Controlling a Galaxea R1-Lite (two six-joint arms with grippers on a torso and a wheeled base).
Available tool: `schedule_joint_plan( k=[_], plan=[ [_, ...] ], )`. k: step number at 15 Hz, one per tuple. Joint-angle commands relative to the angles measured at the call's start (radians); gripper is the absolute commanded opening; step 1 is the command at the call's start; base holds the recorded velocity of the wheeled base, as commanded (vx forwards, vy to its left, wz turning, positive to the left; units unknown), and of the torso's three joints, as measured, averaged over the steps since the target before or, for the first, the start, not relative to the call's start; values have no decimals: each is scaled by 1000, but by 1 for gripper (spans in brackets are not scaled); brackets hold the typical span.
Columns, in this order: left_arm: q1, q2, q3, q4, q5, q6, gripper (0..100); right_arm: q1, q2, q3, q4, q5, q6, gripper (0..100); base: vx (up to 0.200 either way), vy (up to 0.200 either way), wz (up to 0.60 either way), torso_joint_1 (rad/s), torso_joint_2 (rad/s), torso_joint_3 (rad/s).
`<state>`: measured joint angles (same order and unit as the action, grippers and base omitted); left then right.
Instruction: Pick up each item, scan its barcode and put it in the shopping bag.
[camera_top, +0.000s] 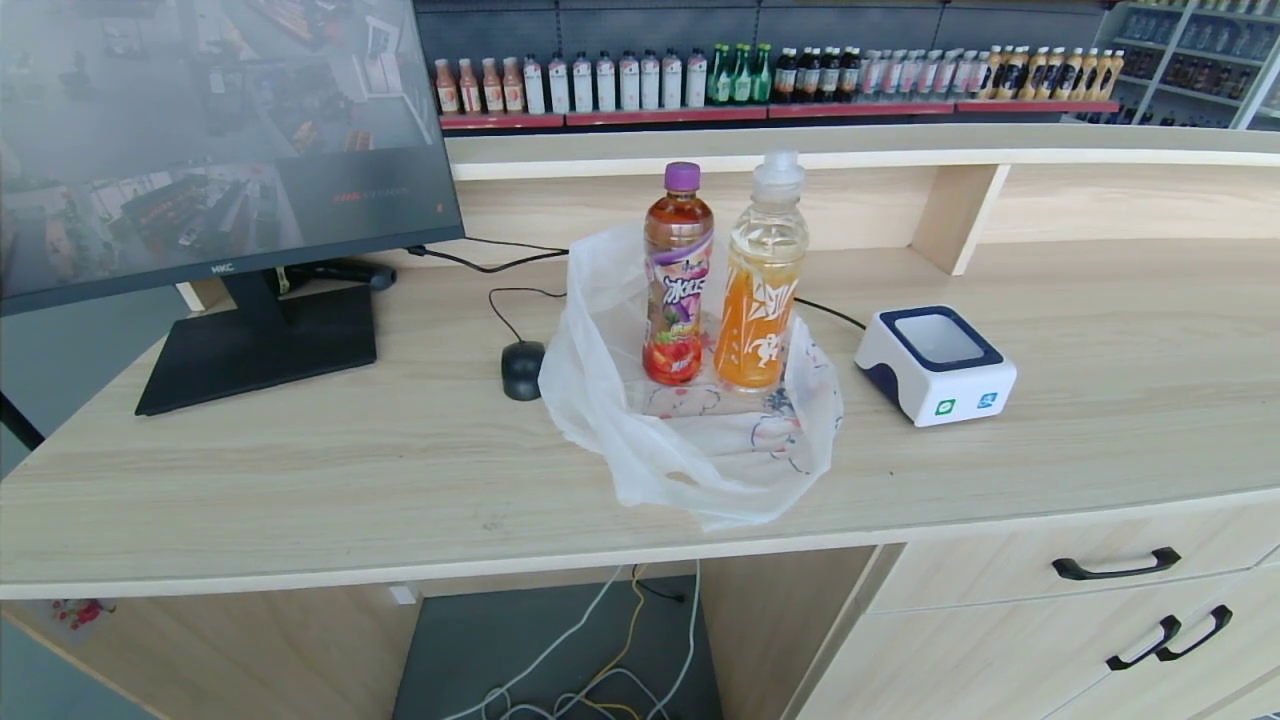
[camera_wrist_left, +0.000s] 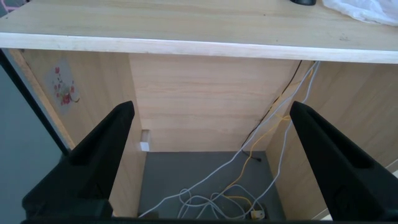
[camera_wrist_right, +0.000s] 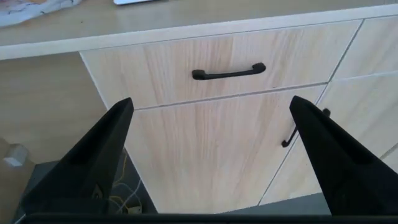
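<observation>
I have both arms parked low, in front of the surface (camera_top: 300, 470) and below its edge. The left pincer (camera_wrist_left: 212, 109) is spread wide with nothing between its fingers, and it faces the open knee space under the top, where loose cables (camera_wrist_left: 236, 186) lie on the floor. The right pincer (camera_wrist_right: 211, 102) is spread just as wide and also empty. It faces a drawer front with a black handle (camera_wrist_right: 228, 72). From the head camera, the white plastic shopping bag (camera_top: 690, 450) sits near the middle of the surface, slumped open, with its front fold close to the near edge. Two bottles stand upright inside it with the plastic gathered round their bases. One is a red drink bottle (camera_top: 678, 280) with a purple cap. The orange drink bottle (camera_top: 762, 290), with a clear cap, is just beside it at its 3 o'clock. I cannot tell whether the two touch. A white scanner (camera_top: 935, 365) with a dark blue top rests at the bag's 3 o'clock, near it but apart. A black mouse (camera_top: 522, 368) lies at the bag's 9 o'clock, right by the plastic. The monitor (camera_top: 200, 130) stands at about 10 o'clock, well apart from the bag.
</observation>
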<state>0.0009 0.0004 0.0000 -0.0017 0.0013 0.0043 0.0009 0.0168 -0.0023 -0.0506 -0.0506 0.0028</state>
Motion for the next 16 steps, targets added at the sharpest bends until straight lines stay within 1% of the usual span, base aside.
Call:
schedule_joint_plan(
  k=[1, 2, 3, 9, 12, 16],
  plan=[
    [1, 0, 0, -1, 0, 0, 100, 5, -17, 2, -11, 54, -9, 100, 0, 0, 0, 0, 0, 0],
    [1, 0, 0, -1, 0, 0, 100, 5, -17, 2, 20, 55, -30, 100, 0, 0, 0, 0, 0, 0],
    [1, 0, 0, -1, 0, 0, 100, 5, -17, -1, 60, 49, -23, 100, 0, 0, 0, 0, 0, 0],
    [1, 0, 0, 0, 0, -3, 100, 5, -17, 2, 48, 51, -7, 100, 0, 0, 0, 0, 0, 0],
    [1, 0, 0, -1, 0, -3, 100, 5, -17, 2, 48, 51, -10, 100, -200, 0, 0, 12, 6, 2],
    [1, 0, 0, -1, 0, -4, 100, 5, -17, 2, 49, 51, -18, 100, 0, 0, 0, 0, 0, 0]
  ],
)
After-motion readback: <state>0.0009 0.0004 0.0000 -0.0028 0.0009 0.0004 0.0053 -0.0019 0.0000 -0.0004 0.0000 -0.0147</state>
